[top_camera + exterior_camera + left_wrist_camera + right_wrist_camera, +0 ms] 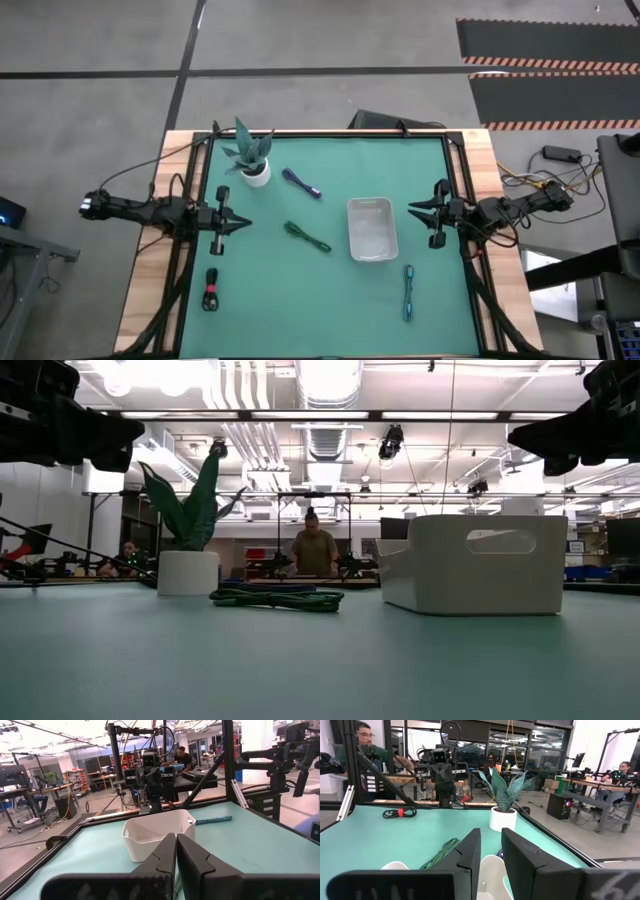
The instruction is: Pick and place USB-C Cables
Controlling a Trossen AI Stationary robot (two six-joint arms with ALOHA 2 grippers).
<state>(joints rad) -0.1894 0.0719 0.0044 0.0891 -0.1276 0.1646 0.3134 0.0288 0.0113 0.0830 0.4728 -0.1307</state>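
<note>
Four coiled cables lie flat on the green mat. The dark navy one (301,183) is near the plant, the dark green one (307,236) left of the white tray (371,228), the black-and-red one (211,290) near the left edge and the teal one (408,292) near the tray's near right corner. My left gripper (243,222) hovers shut over the mat's left side and points at the tray (157,832). My right gripper (412,210) hovers just right of the tray, with a small gap between its fingers (491,845). Neither touches anything.
A potted plant (252,155) in a white pot stands at the far left of the mat. A black frame borders the mat (330,310), with wooden table edges outside it. People work at benches in the room beyond the table.
</note>
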